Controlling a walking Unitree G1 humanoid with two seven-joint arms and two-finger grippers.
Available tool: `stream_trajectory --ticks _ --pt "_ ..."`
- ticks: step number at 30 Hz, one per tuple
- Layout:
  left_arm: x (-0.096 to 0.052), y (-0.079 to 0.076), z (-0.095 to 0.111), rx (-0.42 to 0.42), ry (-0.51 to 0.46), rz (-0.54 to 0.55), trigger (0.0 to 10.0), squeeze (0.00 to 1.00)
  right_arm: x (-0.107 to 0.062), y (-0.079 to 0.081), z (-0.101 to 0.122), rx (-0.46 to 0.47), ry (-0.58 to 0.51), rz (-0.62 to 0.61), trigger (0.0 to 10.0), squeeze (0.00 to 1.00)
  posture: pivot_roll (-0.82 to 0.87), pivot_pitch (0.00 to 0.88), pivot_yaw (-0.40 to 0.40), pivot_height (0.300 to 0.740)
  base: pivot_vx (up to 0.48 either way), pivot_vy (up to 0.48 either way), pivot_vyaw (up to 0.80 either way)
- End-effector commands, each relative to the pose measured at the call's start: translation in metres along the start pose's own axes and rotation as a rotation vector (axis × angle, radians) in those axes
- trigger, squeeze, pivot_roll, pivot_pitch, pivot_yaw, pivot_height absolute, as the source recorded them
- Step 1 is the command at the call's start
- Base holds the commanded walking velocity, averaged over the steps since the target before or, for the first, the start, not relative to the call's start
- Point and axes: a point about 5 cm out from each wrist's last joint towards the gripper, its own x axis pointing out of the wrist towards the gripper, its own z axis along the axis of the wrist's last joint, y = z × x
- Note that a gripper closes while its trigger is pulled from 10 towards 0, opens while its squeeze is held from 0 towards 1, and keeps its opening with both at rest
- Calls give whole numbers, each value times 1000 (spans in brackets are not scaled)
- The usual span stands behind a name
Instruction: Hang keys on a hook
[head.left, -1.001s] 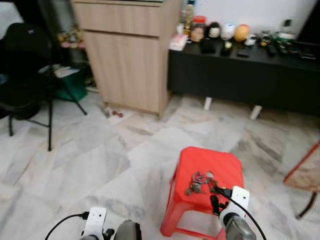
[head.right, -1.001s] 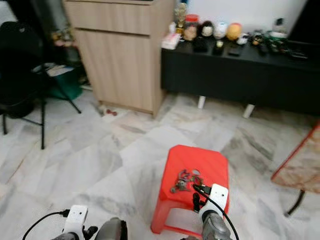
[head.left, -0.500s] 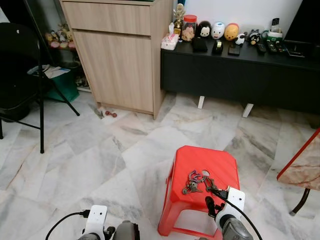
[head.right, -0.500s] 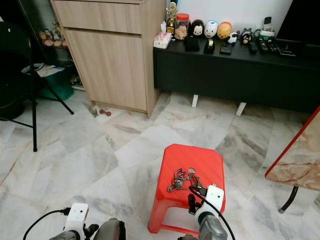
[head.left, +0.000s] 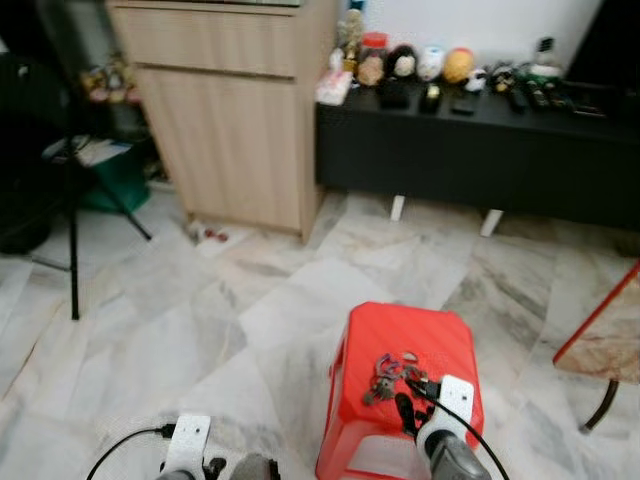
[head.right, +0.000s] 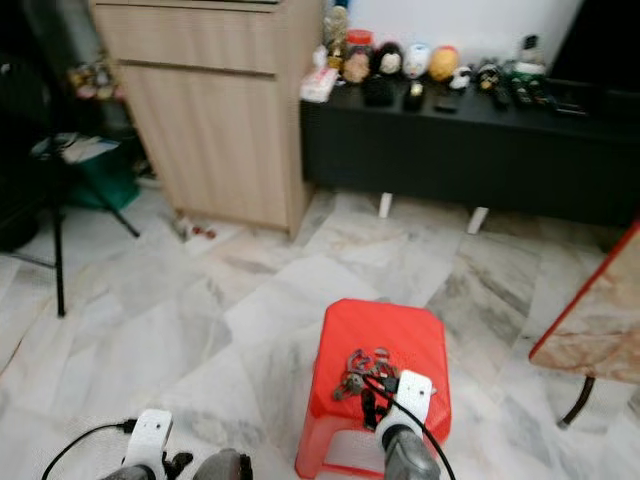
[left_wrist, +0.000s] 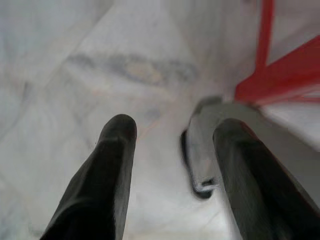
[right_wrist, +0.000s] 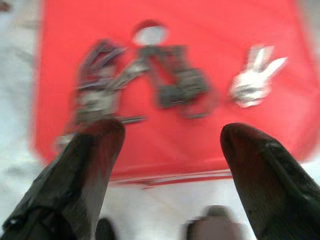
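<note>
A bunch of keys with dark fobs lies on top of a red plastic stool on the marble floor in front of me. In the right wrist view the keys spread across the red seat, with a pale fob to one side. My right gripper hovers just at the stool's near edge, short of the keys, its fingers open and holding nothing. My left gripper hangs low over the floor beside the stool's leg, open and empty.
A light wooden cabinet stands at the back left. A black low sideboard with figurines and small items runs along the back wall. A black chair is at the left. A marble-topped table's corner juts in at the right.
The camera has shifted slightly and the picture is blurred. My right gripper has edged closer over the stool's near edge toward the keys.
</note>
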Motion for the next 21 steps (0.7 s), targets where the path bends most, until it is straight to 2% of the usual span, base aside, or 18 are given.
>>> stream_trajectory --ticks 1,11,17,21 --pt "-2 7 -8 6 22 20 10000 0 2 7 4 3 -10 19 10000 0 80 31 -21 648 0 0 0" --pt "-2 7 -8 6 22 17 10000 0 4 -1 14 4 -13 9 10000 0 78 32 -20 648 0 0 0" --pt "-2 7 -8 3 23 17 10000 0 5 1 19 -5 -11 18 10000 0 79 32 -22 648 0 0 0" --pt "-2 6 -8 1 22 16 10000 0 6 3 24 -44 -21 29 10000 0 79 33 -22 648 0 0 0"
